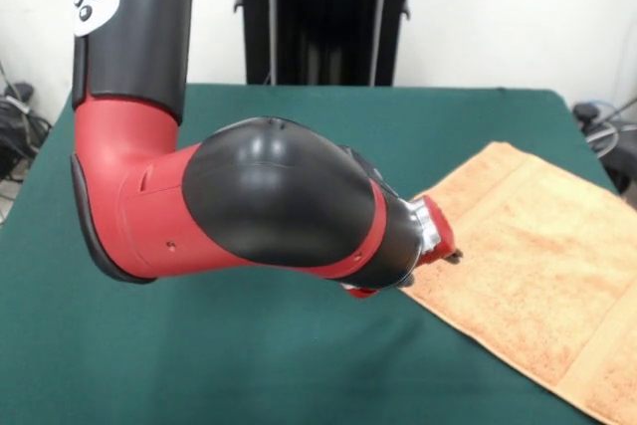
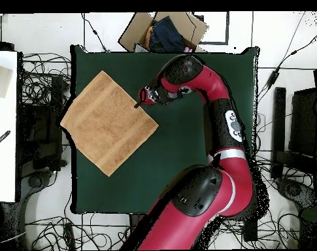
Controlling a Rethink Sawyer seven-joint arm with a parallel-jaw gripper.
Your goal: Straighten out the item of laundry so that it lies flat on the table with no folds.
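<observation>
A: Where's the towel (image 2: 108, 123)?

B: On the table (image 2: 187, 163), toward the left side in the overhead view, turned like a diamond. Its left corner hangs over the table's edge. In the front view it lies at the right, running out of the picture.

A: Flat?

B: As far as I can see, yes, spread out with no fold showing. A woven band runs along one hemmed edge in the front view.

A: And the gripper (image 1: 450, 254)?

B: At the towel's edge, the one facing the middle of the table. In the overhead view its tip sits right at that edge, near the upper part of it. The arm (image 1: 269, 211) bends over the table and covers much of it in the front view.

A: Jaws apart or together?

B: Apart. Two small dark tips show, set apart, past the red wrist in the front view, and neither view makes it clear whether they are touching the cloth

A: Anything else around?

B: A cardboard box (image 2: 162, 29) with dark stuff in it beyond the table's top edge in the overhead view, and cables (image 2: 43, 85) on the floor
</observation>
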